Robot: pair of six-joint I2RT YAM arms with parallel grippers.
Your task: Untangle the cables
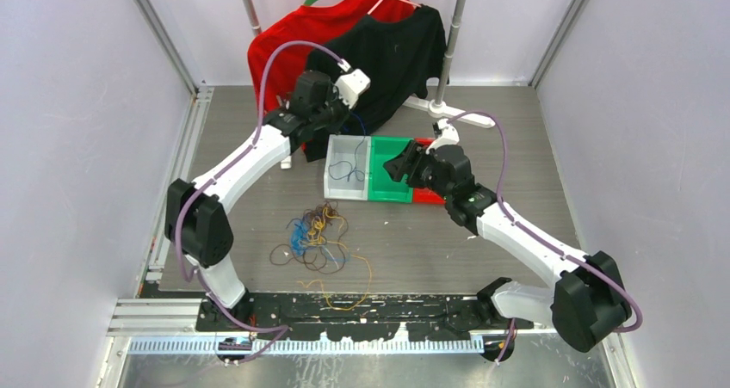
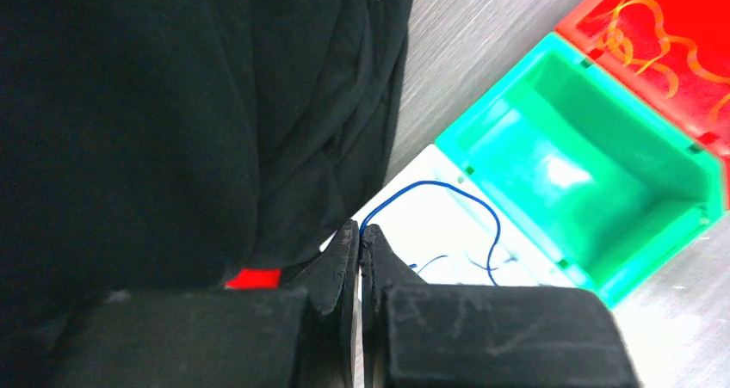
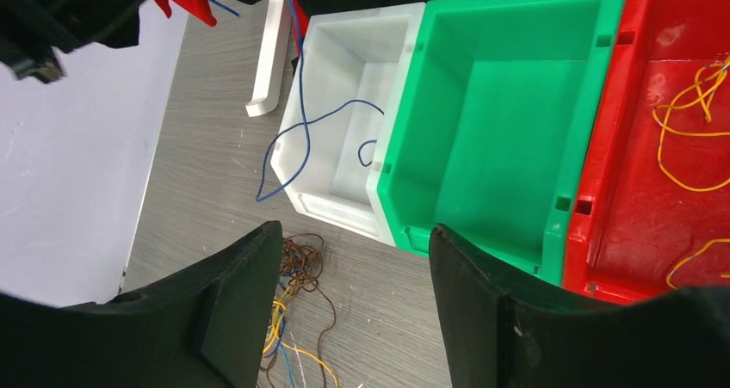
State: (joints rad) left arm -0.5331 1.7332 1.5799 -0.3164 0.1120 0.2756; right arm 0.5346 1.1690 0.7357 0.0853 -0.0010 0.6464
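Left wrist view: my left gripper (image 2: 359,233) is clamped tight, fingertips pressed together on the end of a single blue cable (image 2: 430,182). From the pinch the cable arcs out and drops into the white bin (image 3: 336,212) below. The black shirt (image 2: 172,104) hangs close on one side.

Right wrist view: the same blue strand runs down from above and crosses the white bin. Part of it loops over the bin, and the tail hangs there too. I cannot tell whether the tail touches the bin's floor.
- green bin (image 3: 499,130): nothing in it that I can see.
- red bin (image 3: 637,233): holds yellow-orange cable (image 3: 659,143), loose loops.
- right gripper (image 3: 353,242): jaws spread wide, holding nothing, hovering over the middle of the green bin.

Top view: the remaining tangle (image 1: 317,233) of brown, blue and yellow strands lies on the table, nearer the arm bases and right next to the white bin.

Step in hand, as I judge it: one blue strand is pulled free and I am delivering it to the white bin, sorting by colour.

Next move calls for:
- keeping the tail over the bin until release, or it may drag the strand out;
- lowering over the bin's middle, then opening the left fingers;
- going to the tangle for another strand.
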